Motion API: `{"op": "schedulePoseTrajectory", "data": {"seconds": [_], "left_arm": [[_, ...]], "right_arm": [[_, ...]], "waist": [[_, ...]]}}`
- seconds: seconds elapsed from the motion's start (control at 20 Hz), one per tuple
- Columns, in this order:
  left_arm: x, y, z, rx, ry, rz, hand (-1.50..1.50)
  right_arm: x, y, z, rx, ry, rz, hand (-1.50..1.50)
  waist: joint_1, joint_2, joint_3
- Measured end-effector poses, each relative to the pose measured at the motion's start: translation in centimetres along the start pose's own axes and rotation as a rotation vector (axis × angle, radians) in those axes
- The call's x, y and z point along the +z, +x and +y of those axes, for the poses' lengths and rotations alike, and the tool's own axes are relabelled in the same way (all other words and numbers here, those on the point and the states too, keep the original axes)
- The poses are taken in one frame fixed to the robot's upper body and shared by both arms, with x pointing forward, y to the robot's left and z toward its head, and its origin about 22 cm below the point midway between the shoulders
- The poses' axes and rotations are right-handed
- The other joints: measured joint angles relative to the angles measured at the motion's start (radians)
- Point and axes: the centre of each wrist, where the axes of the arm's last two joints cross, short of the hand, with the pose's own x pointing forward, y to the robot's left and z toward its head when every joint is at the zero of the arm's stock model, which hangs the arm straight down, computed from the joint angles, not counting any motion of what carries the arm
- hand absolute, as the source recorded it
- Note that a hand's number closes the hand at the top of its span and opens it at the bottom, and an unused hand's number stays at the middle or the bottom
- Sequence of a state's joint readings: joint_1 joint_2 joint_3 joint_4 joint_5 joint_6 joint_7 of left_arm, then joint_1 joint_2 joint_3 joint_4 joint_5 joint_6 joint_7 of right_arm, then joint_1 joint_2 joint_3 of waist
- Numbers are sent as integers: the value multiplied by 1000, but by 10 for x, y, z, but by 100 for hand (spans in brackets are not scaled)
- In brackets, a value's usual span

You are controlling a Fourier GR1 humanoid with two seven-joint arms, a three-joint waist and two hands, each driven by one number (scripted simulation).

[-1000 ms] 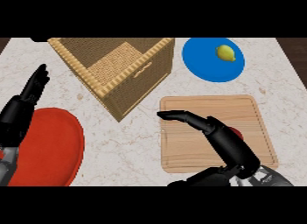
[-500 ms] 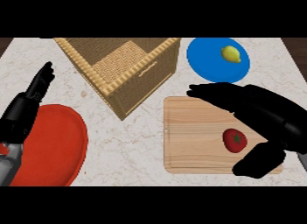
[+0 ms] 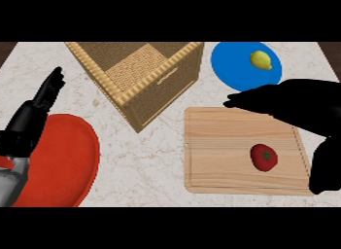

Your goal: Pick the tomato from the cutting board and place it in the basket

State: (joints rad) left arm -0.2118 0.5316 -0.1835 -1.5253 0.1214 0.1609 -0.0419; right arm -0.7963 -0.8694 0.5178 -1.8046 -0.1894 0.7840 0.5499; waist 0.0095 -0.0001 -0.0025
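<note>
The right hand [image 3: 305, 109] hangs above the far right part of the cutting board [image 3: 216, 146], its fingers pointing left and its thumb reaching down along the board's right edge, so it stands wide open and holds nothing. Between thumb and fingers, but untouched, the tomato [image 3: 264, 157] lies on the board, toward its near right corner, green stalk scar facing up. It looks small, round and smooth, probably light, with a skin that could slip and flesh that could bruise if pinched hard (a judgement, not something seen), so the sensible hold is across its widest girth, fingers on the far side and thumb on the near side, closing gently. The board is flat pale wood with a shallow groove round the rim, nothing else on it to get in the way. The woven basket [image 3: 165, 73] stands just beyond the board's far left corner, set at an angle, open at the top with tall walls that the tomato must be lifted over. Behind the hand a blue plate [image 3: 234, 61] carries a lemon [image 3: 260, 59]. On the left, the left hand [image 3: 40, 104] rests open, fingers straight, over a red plate [image 3: 65, 160] on the pale marble counter [image 3: 144, 160].
</note>
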Motion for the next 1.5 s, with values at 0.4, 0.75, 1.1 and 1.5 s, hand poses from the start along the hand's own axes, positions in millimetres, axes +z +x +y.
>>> {"op": "schedulePoseTrajectory", "data": {"seconds": [0.4,0.75,1.1,1.5], "left_arm": [[-1,1,1,3,1,6,0],[0,-2,5,6,5,6,0],[-3,3,4,5,5,9,0],[-8,-3,-4,-1,8,-6,0]], "right_arm": [[-16,-16,3,5,71,32,-150],[-40,-25,34,57,144,74,-150],[-60,-40,70,101,213,115,-150],[-80,-66,95,113,198,134,-150]], "waist": [[-3,1,2],[-3,2,3],[-3,1,3],[-4,2,3]]}}
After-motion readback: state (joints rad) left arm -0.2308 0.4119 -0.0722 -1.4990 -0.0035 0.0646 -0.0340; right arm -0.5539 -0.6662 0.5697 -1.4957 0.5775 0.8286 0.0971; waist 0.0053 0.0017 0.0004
